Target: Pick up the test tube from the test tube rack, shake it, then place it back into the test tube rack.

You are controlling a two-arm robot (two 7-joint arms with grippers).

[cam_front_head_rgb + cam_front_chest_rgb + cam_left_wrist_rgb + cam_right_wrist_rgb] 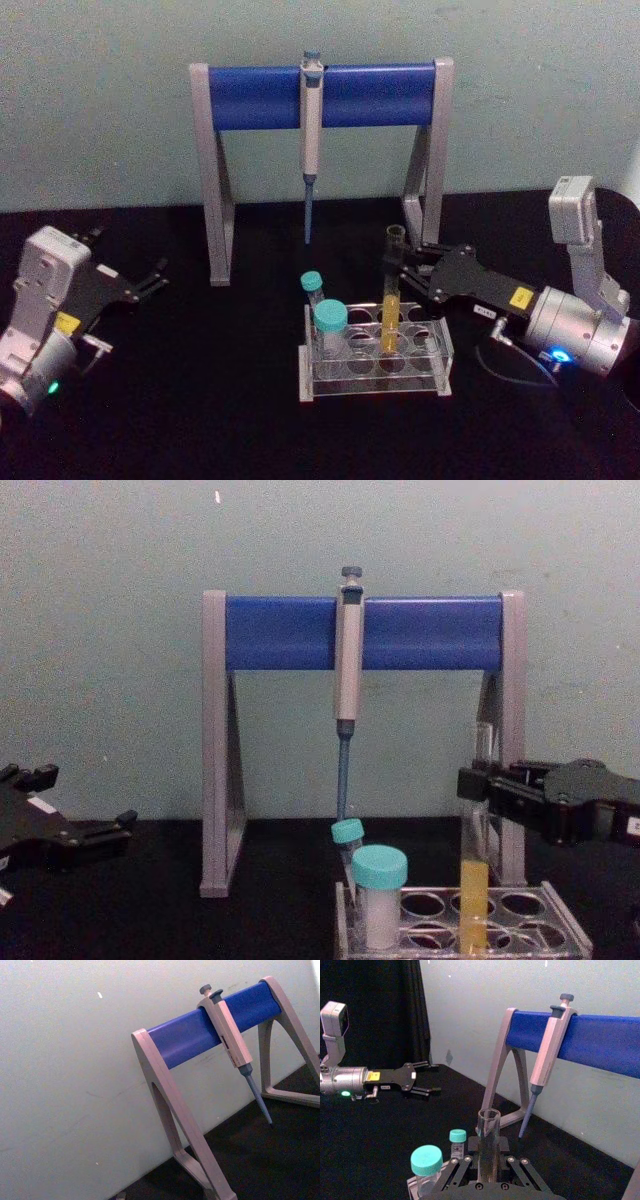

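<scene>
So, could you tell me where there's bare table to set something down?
Free: the black table between the left gripper and the test tube rack, also in front of it. Crowded: around the test tube, where the right gripper is.

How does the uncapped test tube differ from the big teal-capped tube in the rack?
The test tube is tall, thin, open-topped and holds yellow-orange liquid; the teal-capped tube is shorter, wider and capped. The right end effector sits at the test tube's upper part; the capped tube stands untouched. Both stand upright in the test tube rack.
</scene>
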